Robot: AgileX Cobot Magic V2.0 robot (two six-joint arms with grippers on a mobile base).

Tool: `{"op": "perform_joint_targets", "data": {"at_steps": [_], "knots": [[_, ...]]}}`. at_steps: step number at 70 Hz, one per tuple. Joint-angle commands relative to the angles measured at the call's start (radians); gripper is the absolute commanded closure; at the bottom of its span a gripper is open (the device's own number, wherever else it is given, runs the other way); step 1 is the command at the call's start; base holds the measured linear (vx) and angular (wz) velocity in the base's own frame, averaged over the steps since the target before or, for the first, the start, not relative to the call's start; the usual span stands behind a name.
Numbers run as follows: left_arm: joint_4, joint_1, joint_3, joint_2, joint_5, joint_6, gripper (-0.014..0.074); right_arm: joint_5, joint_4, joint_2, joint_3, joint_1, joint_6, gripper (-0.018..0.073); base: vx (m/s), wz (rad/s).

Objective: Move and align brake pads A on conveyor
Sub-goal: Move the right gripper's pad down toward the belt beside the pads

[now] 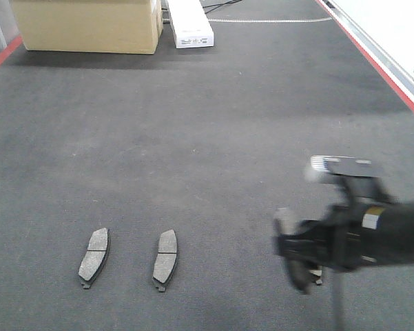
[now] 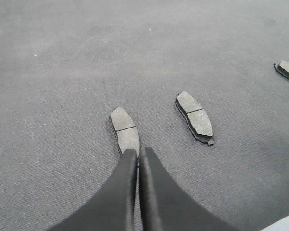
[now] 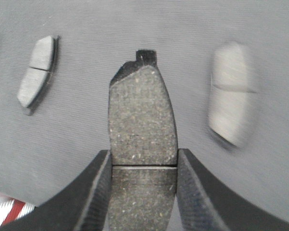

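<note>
One brake pad (image 3: 142,125) sits clamped between the fingers of the right tool (image 3: 142,166), held well above the conveyor (image 1: 193,124) (the bench surface here). Two more pads (image 1: 94,256) (image 1: 165,259) lie flat side by side on the belt to its left; a fourth (image 3: 231,94) appears blurred beside it. The left tool (image 2: 137,156) is fully closed and empty, its tips well above the belt.

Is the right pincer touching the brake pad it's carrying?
Touching. The right wrist view shows the right pincer with both fingers pressed against the side edges of the brake pad; no gap shows.
</note>
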Motion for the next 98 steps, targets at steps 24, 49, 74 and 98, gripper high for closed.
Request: {"op": "perform_joint_targets", "data": {"at_steps": [24,49,74,98], "knots": [[0.005,-0.006,-0.027,0.003,-0.064,-0.008,0.0603,-0.104,0.013,0.342,-0.200,0.034,0.124,0.0459,0.00,0.00],[0.005,-0.006,-0.027,0.003,-0.064,-0.008,0.0603,-0.175,0.018,0.413,-0.200,0.034,0.128,0.0413,0.00,0.00],[0.005,-0.006,-0.027,0.003,-0.064,-0.008,0.0603,-0.205,0.018,0.424,-0.200,0.034,0.097,0.0252,0.00,0.00],[0.005,-0.006,-0.027,0.003,-0.064,-0.008,0.0603,-0.204,0.038,0.424,-0.200,0.034,0.095,0.0164,0.00,0.00]]}}
